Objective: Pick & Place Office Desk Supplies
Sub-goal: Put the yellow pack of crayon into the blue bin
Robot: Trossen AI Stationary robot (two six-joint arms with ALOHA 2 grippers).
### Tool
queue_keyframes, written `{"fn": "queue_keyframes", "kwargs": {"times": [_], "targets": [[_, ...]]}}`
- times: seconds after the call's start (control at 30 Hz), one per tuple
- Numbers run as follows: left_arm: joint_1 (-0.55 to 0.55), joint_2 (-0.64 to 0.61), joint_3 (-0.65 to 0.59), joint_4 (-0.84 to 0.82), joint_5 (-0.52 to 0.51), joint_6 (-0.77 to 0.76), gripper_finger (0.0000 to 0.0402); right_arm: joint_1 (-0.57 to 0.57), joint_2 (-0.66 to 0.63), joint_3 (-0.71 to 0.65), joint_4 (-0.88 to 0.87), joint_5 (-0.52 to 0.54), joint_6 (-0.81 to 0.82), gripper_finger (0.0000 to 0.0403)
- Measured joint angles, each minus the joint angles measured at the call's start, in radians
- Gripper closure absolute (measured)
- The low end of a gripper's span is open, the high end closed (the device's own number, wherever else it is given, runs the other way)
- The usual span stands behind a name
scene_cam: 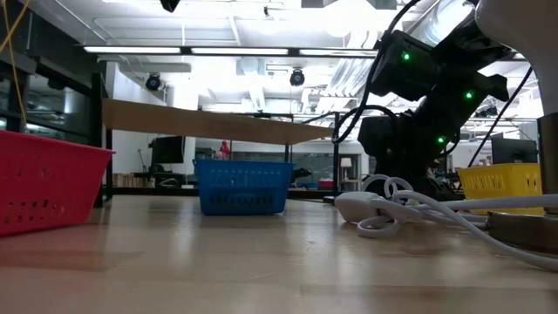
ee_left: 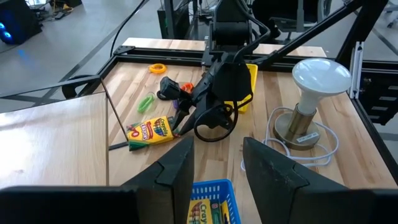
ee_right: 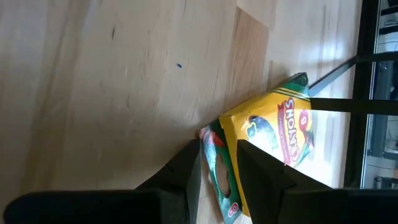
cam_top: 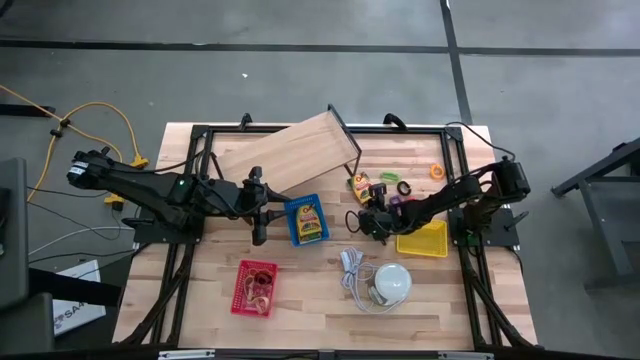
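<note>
So the right gripper is down at the tabletop with the crayon box wedged between its fingers. The gap is narrow and one corner end of the box sits in it, so I'd call that a pinch on the box rather than empty jaws. The rest of the box sticks out ahead of the fingers, lying on the wood.

If I were doing this lift, I'd go slow and straight up. It's only gripped by an end, so a fast swing would probably let it pivot or slip out. Then carry it to a basket; the yellow basket sits just behind the gripper, and the blue basket already has a crayon box in it.

The left gripper hangs over that blue basket with its fingers apart, holding nothing, basically waiting.
</note>
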Motion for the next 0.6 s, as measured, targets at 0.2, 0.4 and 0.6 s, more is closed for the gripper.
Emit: {"fn": "queue_keyframes", "kwargs": {"times": [0.2,0.4,0.6], "targets": [[0.000,0.000,0.000,0.000,0.000,0.000,0.0270,0.000,-0.006,0.001,-0.012,-0.009,0.001,0.0309],[0.000,0.000,0.000,0.001,0.000,0.000,0.0270,0.000,-0.033,0.000,-0.061,-0.035,0.003,0.0309],[0.000,0.000,0.000,0.000,0.000,0.000,0.0270,0.000,-0.034,0.001,-0.079,-0.060,0.032,0.0309]]}}
